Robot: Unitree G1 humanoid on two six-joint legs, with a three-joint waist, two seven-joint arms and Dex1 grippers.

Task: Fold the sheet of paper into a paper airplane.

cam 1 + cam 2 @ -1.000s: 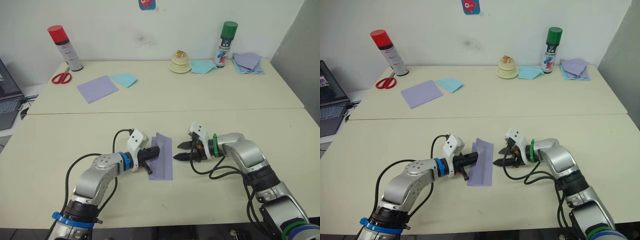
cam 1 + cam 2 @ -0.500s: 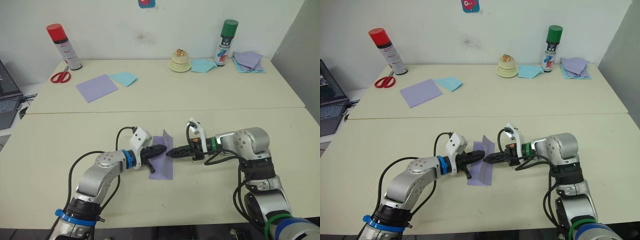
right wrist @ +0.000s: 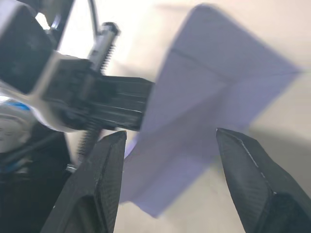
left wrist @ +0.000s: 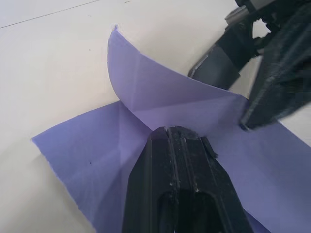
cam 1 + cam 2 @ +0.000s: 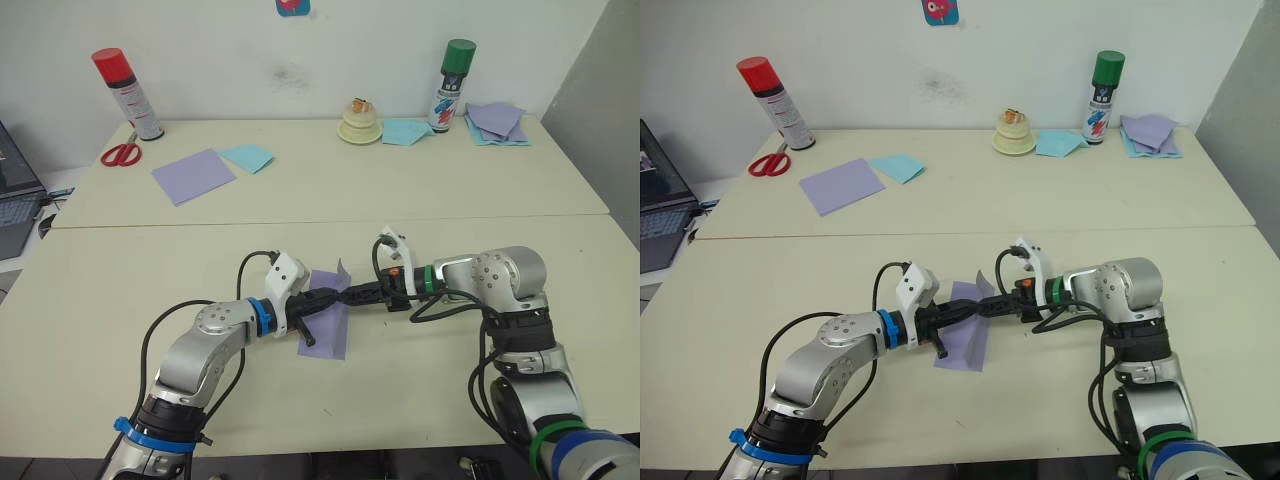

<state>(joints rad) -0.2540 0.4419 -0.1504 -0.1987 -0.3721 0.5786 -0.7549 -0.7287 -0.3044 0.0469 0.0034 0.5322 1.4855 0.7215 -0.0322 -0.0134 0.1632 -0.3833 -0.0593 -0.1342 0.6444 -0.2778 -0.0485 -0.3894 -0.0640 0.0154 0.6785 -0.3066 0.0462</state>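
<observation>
sheet of paper [image 5: 325, 325]: lavender, creased, lies on the near table [image 5: 120, 300] between the two grippers; far corner flap stands up and curls, the rest lies flat.
crease lines: seen in the left wrist view, running diagonally across the flat part and up into the raised flap [image 4: 160, 92].
left gripper [image 5: 328, 298]: reaches in from the robot's left, low over the sheet, tips at the base of the raised flap.
left fingers [image 4: 180, 160]: closed together into one black wedge, nothing seen between them; tips rest on or just above the paper where the flap lifts. Contact can't be confirmed.
right gripper [image 5: 352, 296]: comes from the robot's right, pointing at the left gripper, tips at the sheet's right edge by the lifted flap.
right fingers [image 3: 104, 179]: spread wide in the right wrist view, the sheet showing in the gap between them; neither pad seen pressing the paper.
gripper relation: the tips meet nearly nose to nose over the sheet's upper part; touching or not, can't tell.
far table [image 5: 300, 190]: flat lavender square [image 5: 194, 176] with a pale blue sheet [image 5: 247, 157] just beside it, red scissors [image 5: 121, 154], red-capped spray can [image 5: 127, 92].
far right: green-capped spray can [image 5: 451, 85], small cream round object [image 5: 360, 123], blue sheet [image 5: 404, 132], stack of lavender and blue papers [image 5: 496, 124].
</observation>
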